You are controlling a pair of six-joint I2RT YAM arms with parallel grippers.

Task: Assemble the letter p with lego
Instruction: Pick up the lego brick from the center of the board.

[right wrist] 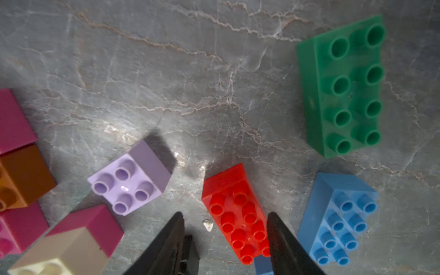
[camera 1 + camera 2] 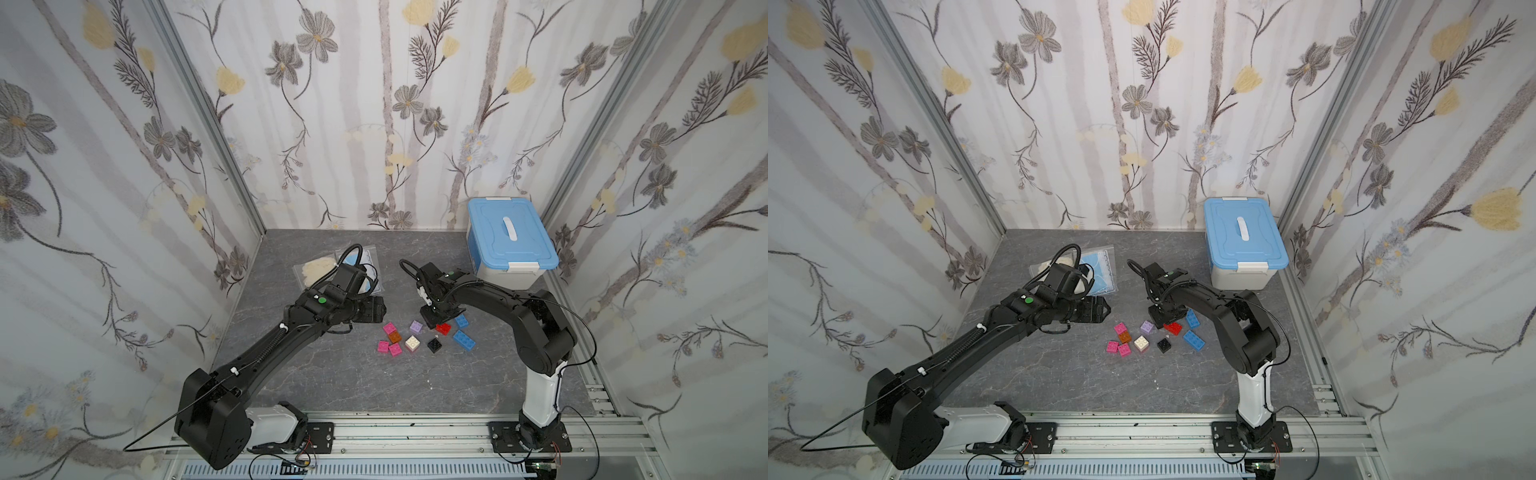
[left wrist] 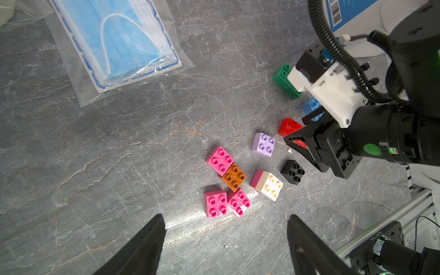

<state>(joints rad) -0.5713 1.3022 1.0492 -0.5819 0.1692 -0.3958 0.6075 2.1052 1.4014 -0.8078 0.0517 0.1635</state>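
the right end effector (image 1: 224, 214) is tipped down over the red brick (image 1: 240, 235), its fingers part way spread and straddling the brick's narrow width. one finger (image 1: 281, 238) lies against the brick's long side. the other (image 1: 166, 238) stands off from it, with bare counter (image 1: 166, 71) and a pale crumb (image 1: 208, 225) in the gap, so nothing is pinched.

a blue brick (image 1: 338, 221) sits just beside the outer face of the touching finger (little room there). a scrap of a second blue one shows at the red brick's end under the end effector. the lavender brick (image 1: 129, 183) lies near the free finger but apart from it. the green brick (image 1: 345, 85) lies farther out, clear of both fingers; in both top views the right arm hides it.

farther along the counter, studs up, lie the black brick (image 3: 292, 172), the cream brick (image 3: 267, 184) stacked on a pink one, and the orange brick (image 3: 234, 177) touching two of the three pink bricks (image 3: 215, 203).

the left end effector (image 3: 225, 216) hovers near that pink cluster, fingers spread wide and holding nothing. beyond it lies a clear bag of face masks (image 3: 119, 42). a white box (image 2: 511, 245) with a blue lid stands in the back corner, well apart from the bricks.
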